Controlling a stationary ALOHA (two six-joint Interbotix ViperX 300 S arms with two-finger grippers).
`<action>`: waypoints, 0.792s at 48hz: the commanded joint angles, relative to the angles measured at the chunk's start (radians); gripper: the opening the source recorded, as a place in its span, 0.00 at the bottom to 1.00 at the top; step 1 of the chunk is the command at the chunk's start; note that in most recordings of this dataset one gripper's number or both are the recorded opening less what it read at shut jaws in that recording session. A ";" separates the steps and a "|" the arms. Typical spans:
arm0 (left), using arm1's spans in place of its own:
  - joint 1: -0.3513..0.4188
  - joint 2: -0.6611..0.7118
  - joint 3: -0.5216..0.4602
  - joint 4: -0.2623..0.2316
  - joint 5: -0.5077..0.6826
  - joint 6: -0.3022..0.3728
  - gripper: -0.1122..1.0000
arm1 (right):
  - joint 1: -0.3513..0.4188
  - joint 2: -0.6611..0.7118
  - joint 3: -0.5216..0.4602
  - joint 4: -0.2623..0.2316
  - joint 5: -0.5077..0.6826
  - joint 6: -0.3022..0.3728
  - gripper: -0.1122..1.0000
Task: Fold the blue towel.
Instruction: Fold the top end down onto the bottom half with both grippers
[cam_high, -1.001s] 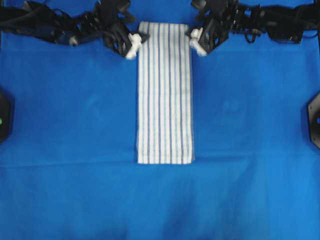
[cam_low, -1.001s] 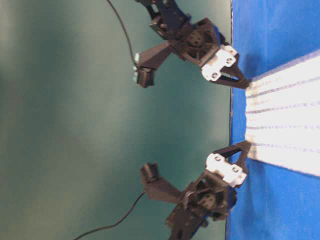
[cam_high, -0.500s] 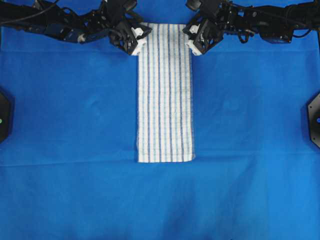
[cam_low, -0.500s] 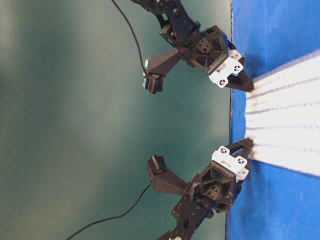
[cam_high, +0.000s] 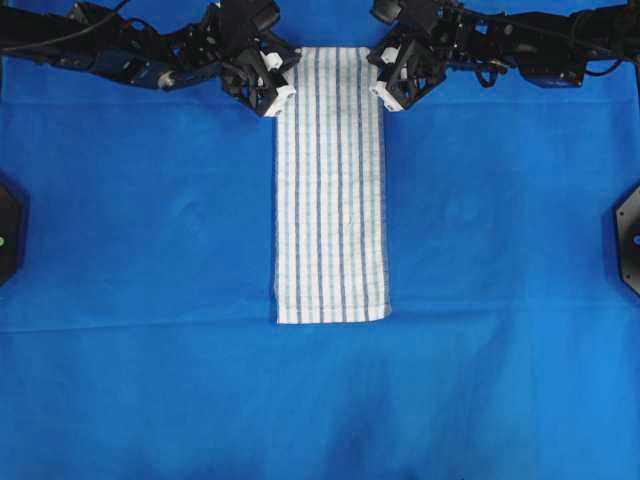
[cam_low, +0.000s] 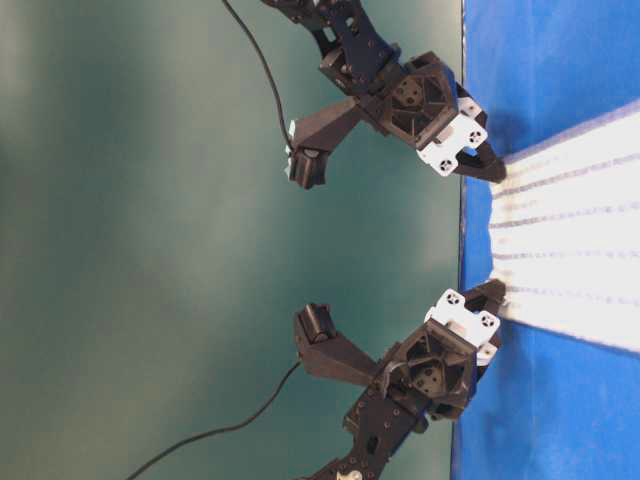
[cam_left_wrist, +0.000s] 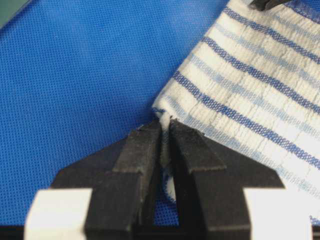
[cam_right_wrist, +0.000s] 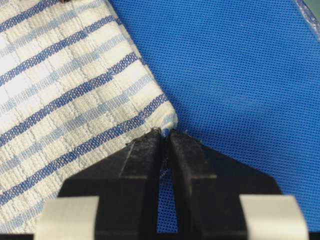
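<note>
**Both claws pinched on the far corners — lift-and-fold next**

Towel (cam_high: 330, 185) lies flat as a long narrow strip on the blue sheet (cam_high: 150, 250), running from 12 o'clock down to centre in the overhead view. Near short edge sits free, square, well short of the sheet's 6 o'clock edge.

Left claw (cam_high: 275, 92) at the strip's 11 o'clock corner; wrist view shows its jaws closed, with a tuft of towel corner nipped between the pads (cam_left_wrist: 145, 150). Right claw (cam_high: 388, 90) at the 1 o'clock corner, jaws likewise closed on that corner, cloth bunched at the pad tips (cam_right_wrist: 147, 155).

Step in hand, as I read it: grasp done, lift not begun — the cloth lies flat right up to the pinch points.

Next move calls for: raising both corners together, level, then carrying them toward 6 o'clock to lay the far edge over the near one. Uneven lift would skew the fold; the grip is thin, so slippage is a risk.

Change from a second ago: both claws stood wide open just outside the corners; they have since moved in and shut. Towel unmoved.
</note>
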 joint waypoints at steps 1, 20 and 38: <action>0.005 -0.029 0.003 0.002 0.018 0.003 0.13 | 0.002 -0.038 -0.015 0.000 -0.003 0.000 0.16; 0.005 -0.138 0.020 0.002 0.066 0.048 0.13 | -0.002 -0.107 -0.008 0.000 0.000 0.000 0.16; -0.095 -0.190 0.074 0.002 0.061 0.048 0.13 | 0.058 -0.170 0.064 0.005 0.000 0.015 0.16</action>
